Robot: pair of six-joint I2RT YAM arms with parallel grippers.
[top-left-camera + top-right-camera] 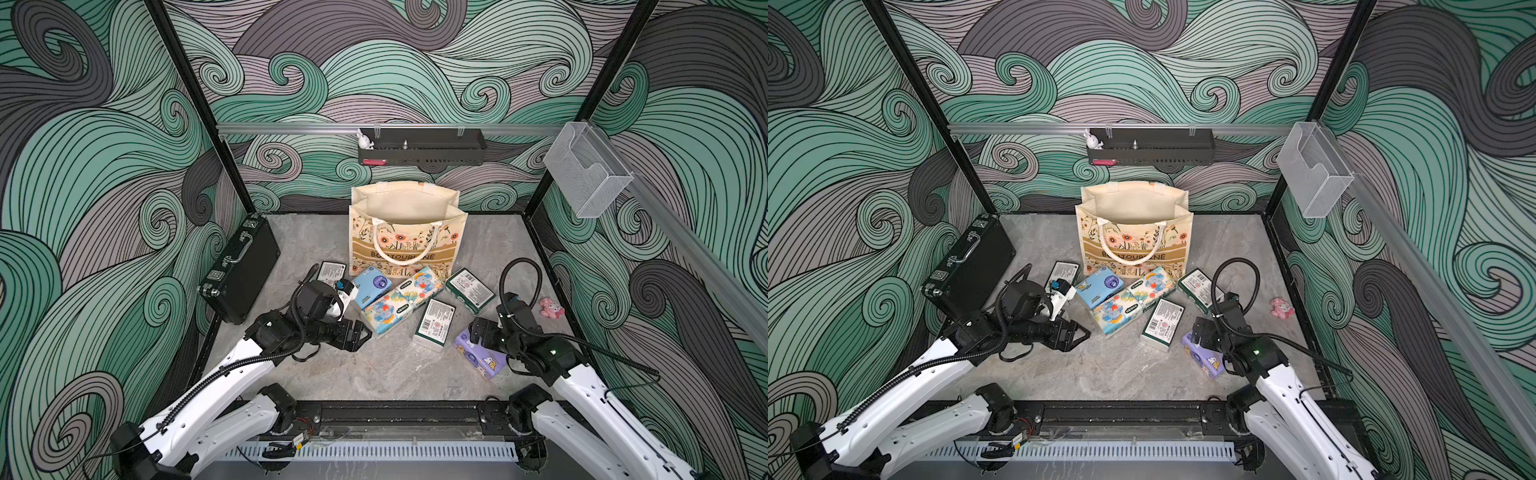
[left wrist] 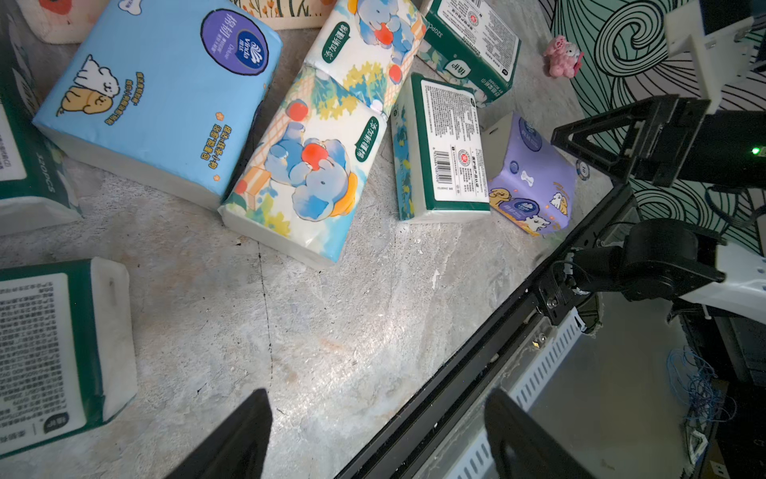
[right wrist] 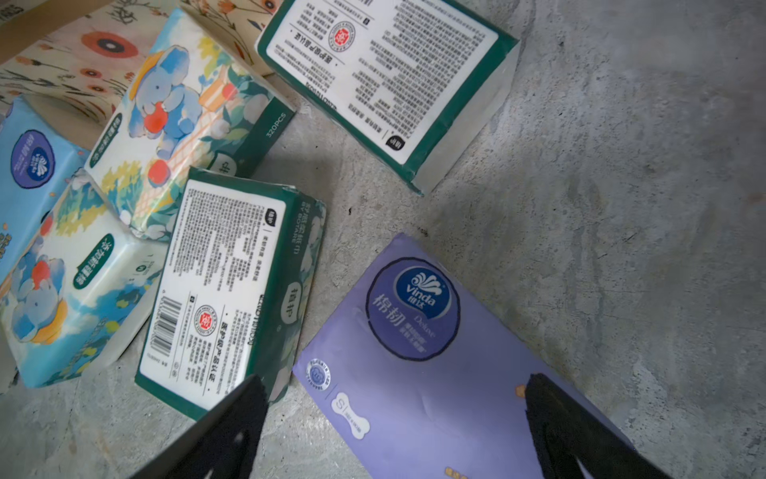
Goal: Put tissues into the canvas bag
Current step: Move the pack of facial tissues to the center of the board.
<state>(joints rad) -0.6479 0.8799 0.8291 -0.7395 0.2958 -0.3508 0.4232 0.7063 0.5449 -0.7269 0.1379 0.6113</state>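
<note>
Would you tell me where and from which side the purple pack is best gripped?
Grip the purple pack across its narrow width, on the long edges, from straight above: it lies broad face up with bare table beside both. The open right gripper hangs askew over it; I'd turn the wrist first.

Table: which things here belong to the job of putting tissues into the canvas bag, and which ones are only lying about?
Belong to the job: canvas bag; light blue pack; elephant packs; green-and-white packs; purple pack.

Only lying about: black briefcase; pink toy; white rabbit figure; black shelf; clear holder.
</note>
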